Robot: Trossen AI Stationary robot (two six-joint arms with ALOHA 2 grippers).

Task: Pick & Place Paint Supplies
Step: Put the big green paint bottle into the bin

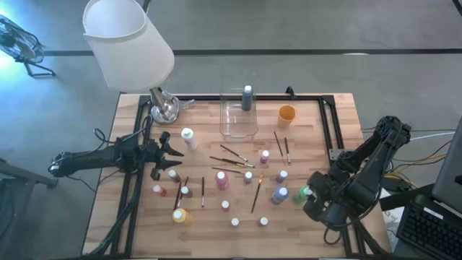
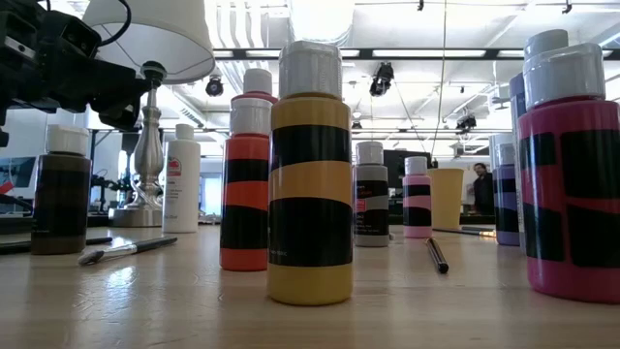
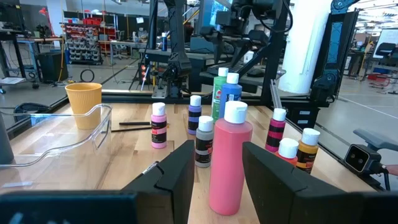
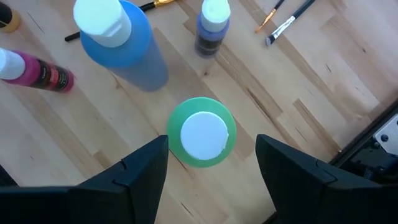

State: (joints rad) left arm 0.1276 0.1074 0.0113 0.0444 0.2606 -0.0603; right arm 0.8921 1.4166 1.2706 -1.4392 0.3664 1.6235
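From above, the wooden slatted table (image 1: pixel 130 209) carries a scatter of small white-capped paint bottles and thin dark-handled paintbrushes (image 1: pixel 256 193), with a clear plastic box (image 1: pixel 238 119) and a small orange cup (image 1: pixel 286 113) along the far edge, and a white-shaded lamp (image 1: pixel 126 43) at the far left corner. The left gripper (image 1: pixel 170 160) reaches in from the left beside a bottle; the right gripper (image 1: pixel 312 196) hangs over the near right part, above a green bottle (image 1: pixel 303 193).

At table height, a yellow bottle with black bands (image 2: pixel 310 174) and an orange-red one (image 2: pixel 246 184) stand upright in front — a brush (image 2: pixel 126 249) lies flat to their left.

The left wrist view shows a tall pink squeeze bottle with a white flip cap (image 3: pixel 229 158) standing well beyond that arm's fingers (image 3: pixel 171 177), which are spread and not visibly pressing it.

The right wrist view looks straight down on the round green bottle's white cap (image 4: pixel 203 134), centred between parted fingers (image 4: pixel 140 171) that are clear of it; a blue bottle (image 4: pixel 121 43) stands just beside.

These bottles look light, stiff plastic, smooth-sided and easy to tip (the tall pink one especially). I would judge the body below the cap the safest hold — squeezed squarely, not on the tapering shoulder.
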